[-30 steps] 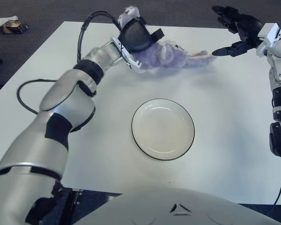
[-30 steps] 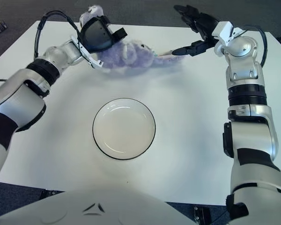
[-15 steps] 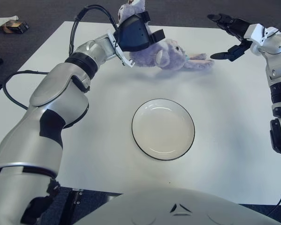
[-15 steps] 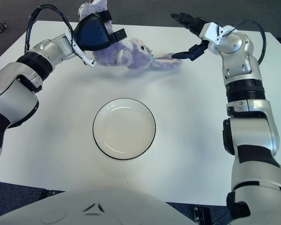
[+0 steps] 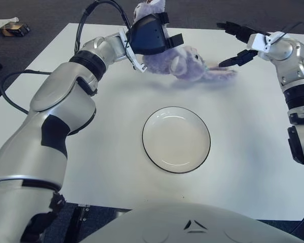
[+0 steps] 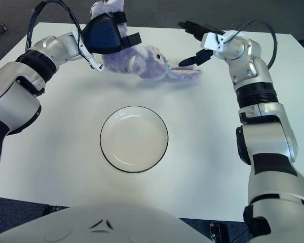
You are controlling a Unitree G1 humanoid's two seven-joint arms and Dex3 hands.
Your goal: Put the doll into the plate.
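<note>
A purple plush doll (image 5: 185, 63) hangs tilted above the far part of the white table (image 5: 243, 142), its lower body held by my left hand (image 5: 149, 35), whose dark fingers are shut around it. Its long ears trail to the right, low over the table. My right hand (image 5: 232, 44) is open, fingers spread just above and beside the doll's ears; I cannot tell if they touch. The white plate (image 5: 176, 139) with a dark rim sits empty in the table's middle, nearer me than the doll.
A black cable (image 5: 93, 20) loops over my left forearm. Small items (image 5: 10, 28) lie on the dark floor beyond the table's far left corner.
My left hand has lifted the doll's lower body higher and a little to the right. My right hand has swung left and closer to the doll's ears.
</note>
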